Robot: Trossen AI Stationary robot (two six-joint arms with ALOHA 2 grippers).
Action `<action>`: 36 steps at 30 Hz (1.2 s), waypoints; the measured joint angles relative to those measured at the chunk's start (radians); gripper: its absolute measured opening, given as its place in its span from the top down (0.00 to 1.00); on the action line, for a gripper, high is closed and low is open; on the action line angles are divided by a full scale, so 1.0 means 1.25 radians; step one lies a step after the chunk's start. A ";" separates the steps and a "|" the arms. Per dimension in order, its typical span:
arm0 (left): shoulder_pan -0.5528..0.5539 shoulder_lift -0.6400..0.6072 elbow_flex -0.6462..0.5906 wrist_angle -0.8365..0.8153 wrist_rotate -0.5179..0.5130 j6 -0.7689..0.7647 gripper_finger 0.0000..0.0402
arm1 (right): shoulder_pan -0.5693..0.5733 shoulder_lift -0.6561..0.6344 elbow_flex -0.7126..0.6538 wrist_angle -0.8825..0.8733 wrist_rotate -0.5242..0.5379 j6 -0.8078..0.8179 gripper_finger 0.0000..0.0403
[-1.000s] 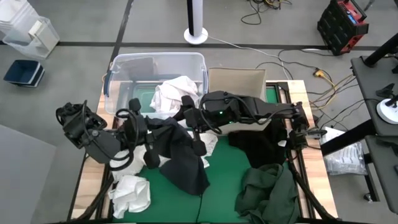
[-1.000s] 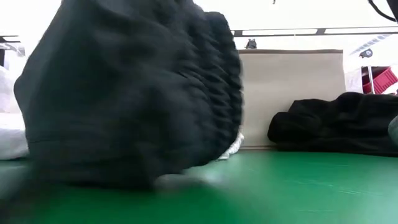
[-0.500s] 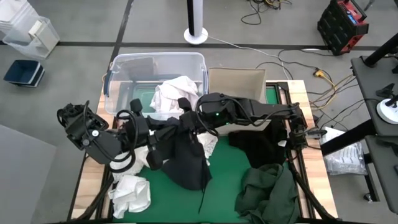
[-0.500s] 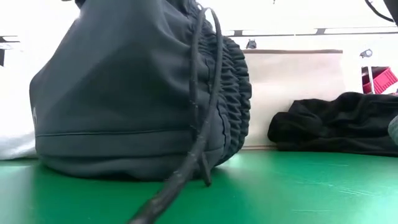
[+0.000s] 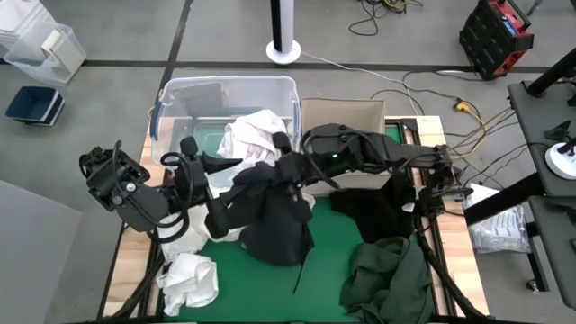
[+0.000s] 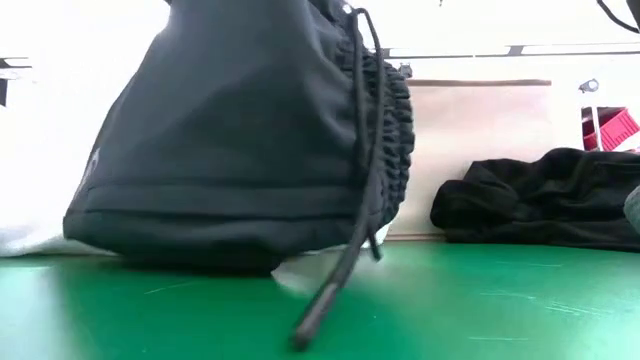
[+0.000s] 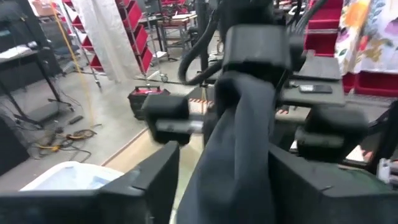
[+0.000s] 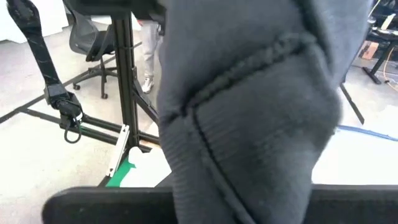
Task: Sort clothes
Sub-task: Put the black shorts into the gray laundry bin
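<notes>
A dark grey garment (image 5: pixel 274 220) with a ribbed waistband (image 6: pixel 385 140) and a drawstring (image 6: pixel 345 260) hangs over the green mat (image 5: pixel 328 256). My right gripper (image 5: pixel 286 171) is shut on its top. My left gripper (image 5: pixel 227 209) stands open at the garment's left side. In the left wrist view its fingers stand wide on either side of the hanging cloth (image 7: pixel 239 155). Whether the garment's lower edge (image 6: pixel 190 262) touches the mat I cannot tell. My right gripper pinches a bunched fold at the garment's top (image 7: pixel 245 87) between its two fingers, several layers together. It comes from the table's right side, slanting down. The garment hangs below the fingers, slack, with the drawstring dangling toward the mat.
A clear bin (image 5: pixel 180 99) at the far left has white clothes (image 5: pixel 252 135) over its near rim. Beside it stands a beige box (image 5: pixel 342 117). A black heap (image 5: pixel 378 211) and a dark green garment (image 5: pixel 387 274) lie on the right, and a white garment (image 5: pixel 189 279) lies near left.
My right gripper has stayed near the clear bin and has hold of the garment's top. My left gripper has let go and drawn back a little to the left. The garment has shifted right, and its lower end has come up off the mat.
</notes>
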 joint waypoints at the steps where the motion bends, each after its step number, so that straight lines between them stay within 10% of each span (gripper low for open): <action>1: 0.000 0.000 0.000 0.000 -0.004 0.007 0.48 | 0.000 -0.007 0.000 -0.006 0.000 -0.003 0.97; 17: 0.005 -0.012 0.000 -0.003 -0.058 0.050 0.39 | -0.020 -0.160 0.002 0.027 0.131 -0.124 0.97; 36: 0.028 -0.011 0.000 -0.008 -0.094 0.057 0.39 | -0.021 -0.262 0.002 0.304 0.552 -0.550 0.97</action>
